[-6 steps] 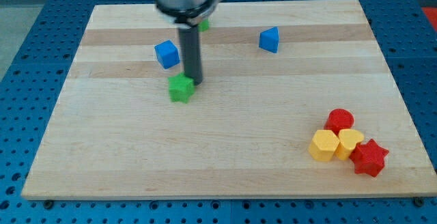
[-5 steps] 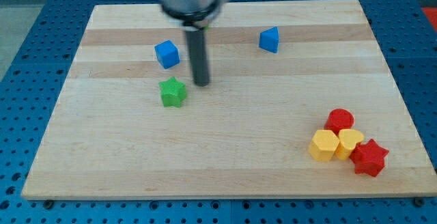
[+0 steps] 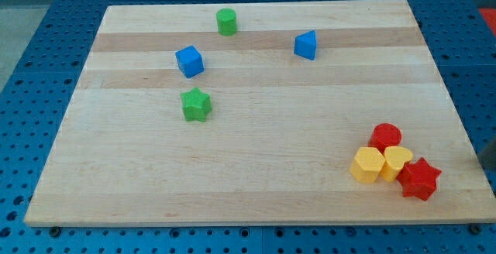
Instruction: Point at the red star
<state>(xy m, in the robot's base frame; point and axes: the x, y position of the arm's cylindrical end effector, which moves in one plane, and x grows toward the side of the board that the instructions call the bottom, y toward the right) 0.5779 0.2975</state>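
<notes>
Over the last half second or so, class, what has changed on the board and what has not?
The rod left the board's upper middle, uncovering the green cylinder. Now only a dark sliver shows at the view's right edge, right of the red star; my tip cannot be made out. The green star slid slightly left early on. The blue blocks, yellow blocks, red cylinder and red star stayed put.

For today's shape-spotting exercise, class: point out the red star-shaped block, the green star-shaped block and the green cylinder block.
red star-shaped block (image 3: pixel 419 179), camera view, centre of its top face.
green star-shaped block (image 3: pixel 196 104), camera view, centre of its top face.
green cylinder block (image 3: pixel 226 22), camera view, middle of its side.
</notes>
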